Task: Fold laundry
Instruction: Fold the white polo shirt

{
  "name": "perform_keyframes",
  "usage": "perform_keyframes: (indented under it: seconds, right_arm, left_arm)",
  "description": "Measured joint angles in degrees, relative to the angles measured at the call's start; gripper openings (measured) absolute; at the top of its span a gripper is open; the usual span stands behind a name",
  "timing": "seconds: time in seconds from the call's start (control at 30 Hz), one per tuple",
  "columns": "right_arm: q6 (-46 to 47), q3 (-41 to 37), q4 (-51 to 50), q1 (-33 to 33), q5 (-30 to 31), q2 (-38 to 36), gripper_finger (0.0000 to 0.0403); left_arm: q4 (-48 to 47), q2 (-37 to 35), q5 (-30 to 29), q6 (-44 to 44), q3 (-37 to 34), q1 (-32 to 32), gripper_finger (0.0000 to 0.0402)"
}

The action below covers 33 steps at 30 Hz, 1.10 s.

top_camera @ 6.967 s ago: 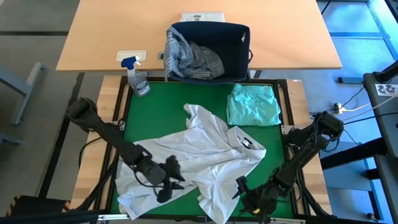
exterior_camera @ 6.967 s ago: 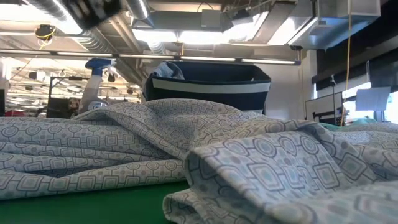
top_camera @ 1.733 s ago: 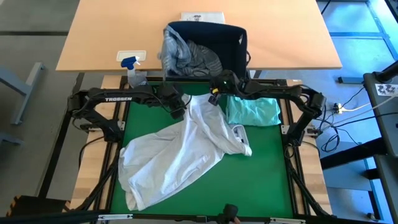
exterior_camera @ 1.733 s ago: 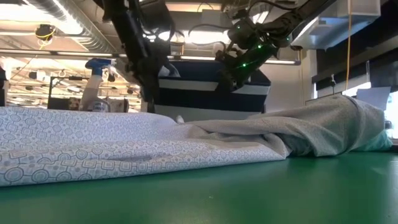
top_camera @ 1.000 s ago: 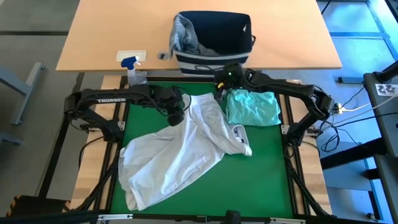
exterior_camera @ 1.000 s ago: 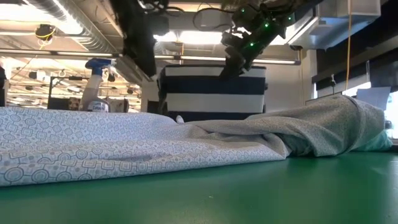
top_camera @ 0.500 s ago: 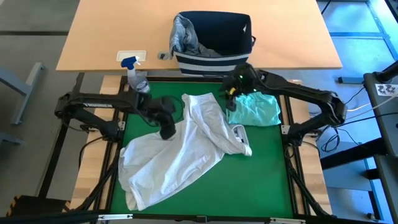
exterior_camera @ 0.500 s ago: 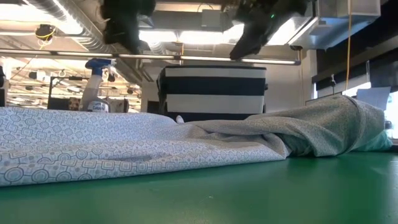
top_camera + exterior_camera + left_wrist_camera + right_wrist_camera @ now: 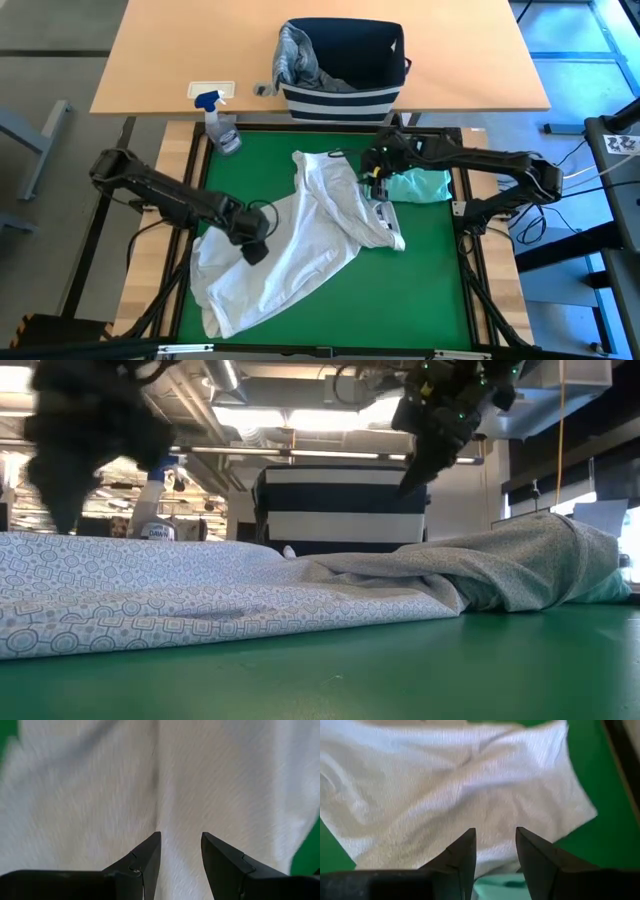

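Hovering over white t-shirt (image 9: 300, 235): left claw (image 9: 256, 252), right claw (image 9: 373, 183), both parted.

Left arm stretched low, inward from left edge; left gripper (image 9: 256, 250) pointing down, fingers (image 9: 145, 860) parted, empty. Right arm reaching inward from right; right gripper (image 9: 374, 186) angled down, fingers (image 9: 462, 852) parted, empty.

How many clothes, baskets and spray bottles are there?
Clothes: 3, a white t-shirt, a folded mint-teal garment, a grey-blue striped shirt in the basket
Navy-and-white striped fabric basket: 1
Blue-topped spray bottle: 1
Total: 5
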Motion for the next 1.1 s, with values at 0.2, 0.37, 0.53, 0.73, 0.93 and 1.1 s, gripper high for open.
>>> perform_keyframes:
  seconds: [0.2, 0.37, 0.53, 0.73, 0.93, 1.1]
  right_arm:
    - [1.62, -1.34, 0.88, 0.02, -0.09, 0.04, 0.0138]
    - [1.71, -1.34, 1.97, 0.02, -0.1, 0.04, 0.0138]
    - [1.96, -1.34, 4.13, 0.02, -0.13, 0.04, 0.0138]
    - [2.08, -1.34, 4.33, 0.02, -0.13, 0.04, 0.0138]
    - [2.08, -1.34, 4.35, 0.02, -0.11, 0.04, 0.0138]
    - [2.08, -1.34, 4.47, 0.07, -0.13, 0.04, 0.0138]
  left_arm:
    - [1.33, 0.0, 4.61, -8.8, -5.7, -3.29, 0.0135]
    - [4.03, 0.0, 5.99, -9.69, -7.13, -5.15, 0.0135]
    - [5.93, 0.0, 6.55, -11.25, -9.04, -6.56, 0.0135]
    - [12.88, 0.0, 12.48, -11.26, -11.96, -7.39, 0.0135]
    - [14.14, -0.06, 14.21, -8.65, -12.91, -7.77, 0.0107]
    - [13.64, -2.09, 17.03, -8.29, -12.08, -7.71, 0.0026]
